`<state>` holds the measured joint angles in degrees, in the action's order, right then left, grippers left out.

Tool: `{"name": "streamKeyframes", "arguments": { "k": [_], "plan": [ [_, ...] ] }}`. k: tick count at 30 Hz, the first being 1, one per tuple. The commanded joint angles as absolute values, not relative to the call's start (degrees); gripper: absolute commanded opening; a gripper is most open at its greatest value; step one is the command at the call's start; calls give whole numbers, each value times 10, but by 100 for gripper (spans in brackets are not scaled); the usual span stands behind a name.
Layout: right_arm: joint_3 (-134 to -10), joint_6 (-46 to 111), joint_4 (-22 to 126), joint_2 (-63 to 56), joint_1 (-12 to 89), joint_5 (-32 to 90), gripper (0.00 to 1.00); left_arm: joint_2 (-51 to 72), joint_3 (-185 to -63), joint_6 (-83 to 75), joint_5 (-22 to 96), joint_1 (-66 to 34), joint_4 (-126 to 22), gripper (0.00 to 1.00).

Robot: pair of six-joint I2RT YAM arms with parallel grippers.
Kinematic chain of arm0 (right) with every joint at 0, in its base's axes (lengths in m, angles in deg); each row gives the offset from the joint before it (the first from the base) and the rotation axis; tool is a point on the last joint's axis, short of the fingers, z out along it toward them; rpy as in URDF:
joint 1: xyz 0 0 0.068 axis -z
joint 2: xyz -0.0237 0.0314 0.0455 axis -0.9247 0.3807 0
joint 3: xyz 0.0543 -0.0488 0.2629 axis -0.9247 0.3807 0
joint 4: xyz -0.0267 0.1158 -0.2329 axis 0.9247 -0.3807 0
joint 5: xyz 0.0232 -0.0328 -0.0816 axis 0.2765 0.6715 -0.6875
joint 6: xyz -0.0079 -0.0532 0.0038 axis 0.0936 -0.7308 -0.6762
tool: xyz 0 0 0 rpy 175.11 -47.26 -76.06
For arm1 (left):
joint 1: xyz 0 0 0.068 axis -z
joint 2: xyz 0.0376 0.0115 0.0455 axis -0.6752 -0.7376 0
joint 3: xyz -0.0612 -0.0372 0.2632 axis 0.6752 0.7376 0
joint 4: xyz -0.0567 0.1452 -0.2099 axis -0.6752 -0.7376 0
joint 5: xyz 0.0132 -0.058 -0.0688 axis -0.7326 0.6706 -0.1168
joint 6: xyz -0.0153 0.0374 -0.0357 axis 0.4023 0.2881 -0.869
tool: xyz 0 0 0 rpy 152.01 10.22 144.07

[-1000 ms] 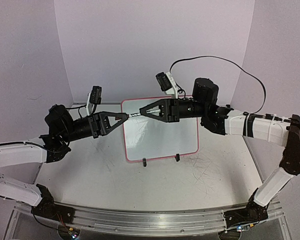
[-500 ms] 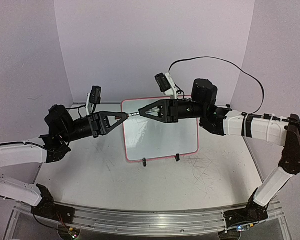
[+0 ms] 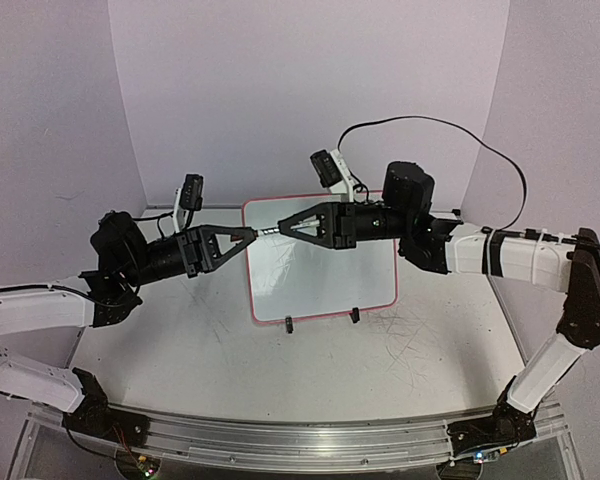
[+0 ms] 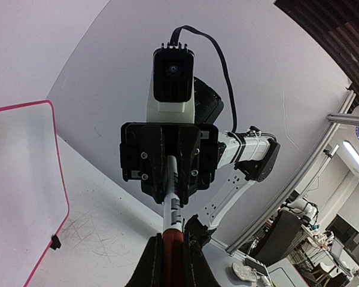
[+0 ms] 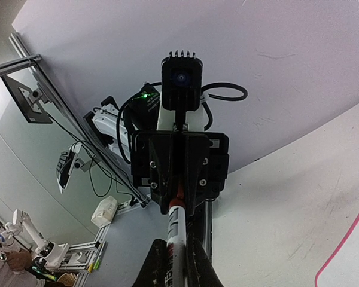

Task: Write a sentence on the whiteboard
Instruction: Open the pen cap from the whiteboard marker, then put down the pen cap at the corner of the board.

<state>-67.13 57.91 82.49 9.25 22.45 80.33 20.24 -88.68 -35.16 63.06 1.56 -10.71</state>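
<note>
Centre frame: left gripper (image 3: 252, 232) and right gripper (image 3: 282, 229), each clamped on one end of a marker (image 3: 268, 231), at the upper left corner of the whiteboard (image 3: 325, 290).

The whiteboard (image 3: 325, 275) is smooth, glossy white, edged by a thin pink-red rim (image 3: 247, 260) that looks like plastic. The small black clip feet (image 3: 289, 322) sit at 6 o'clock on it. The tabletop (image 3: 230, 350) beneath is matt white, scuffed and scratched grey. The left gripper (image 3: 252, 232) and right gripper (image 3: 282, 229) look like matt black plastic. The marker (image 4: 174, 203) has a smooth white barrel. The arm shells (image 3: 520, 255) at 3 and 9 o'clock are faintly shiny white plastic. At 6 o'clock runs a brushed metal rail (image 3: 300, 440). The walls (image 3: 280, 90) are flat and matt.
</note>
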Motion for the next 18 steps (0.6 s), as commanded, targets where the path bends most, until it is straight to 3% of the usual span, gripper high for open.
{"name": "streamKeyframes", "arguments": {
  "k": [1,11,18],
  "plan": [
    [-623,574,849,46,260,795,0,235,-869,-356,622,-4,-93,0],
    [-470,535,825,-125,408,788,0,303,-813,-378,680,-130,-145,0],
    [-474,487,740,-179,397,675,0,279,-838,-349,445,-139,-419,0]
  ]
}}
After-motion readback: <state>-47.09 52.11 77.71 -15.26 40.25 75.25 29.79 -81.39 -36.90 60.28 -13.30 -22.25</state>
